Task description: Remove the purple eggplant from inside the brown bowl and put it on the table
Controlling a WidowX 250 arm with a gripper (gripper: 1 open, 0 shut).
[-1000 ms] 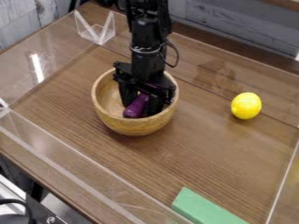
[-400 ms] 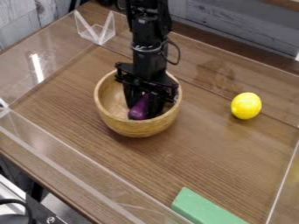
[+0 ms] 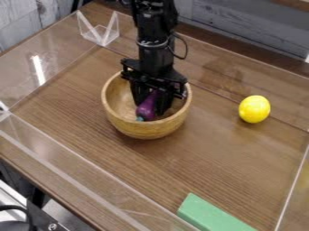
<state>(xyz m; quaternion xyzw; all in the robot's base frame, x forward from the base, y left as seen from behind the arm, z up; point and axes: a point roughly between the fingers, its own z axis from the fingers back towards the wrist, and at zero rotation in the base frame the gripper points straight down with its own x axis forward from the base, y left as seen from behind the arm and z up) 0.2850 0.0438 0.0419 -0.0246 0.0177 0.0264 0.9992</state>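
Observation:
The purple eggplant [image 3: 147, 107] lies inside the brown bowl [image 3: 133, 123], near its middle. My gripper [image 3: 150, 105] reaches straight down into the bowl from the black arm above, and its dark fingers [image 3: 134, 93] are shut on the eggplant. Part of the eggplant is hidden behind the fingers. The bowl stands on the dark wood-grain table [image 3: 218, 153], left of centre.
A round yellow lemon [image 3: 254, 109] rests on the table to the right of the bowl. A flat green block [image 3: 223, 217] lies at the front right edge. Clear acrylic walls [image 3: 49, 63] edge the tabletop.
The jaws have closed onto the eggplant. Gripper, eggplant and bowl have all shifted slightly to the right.

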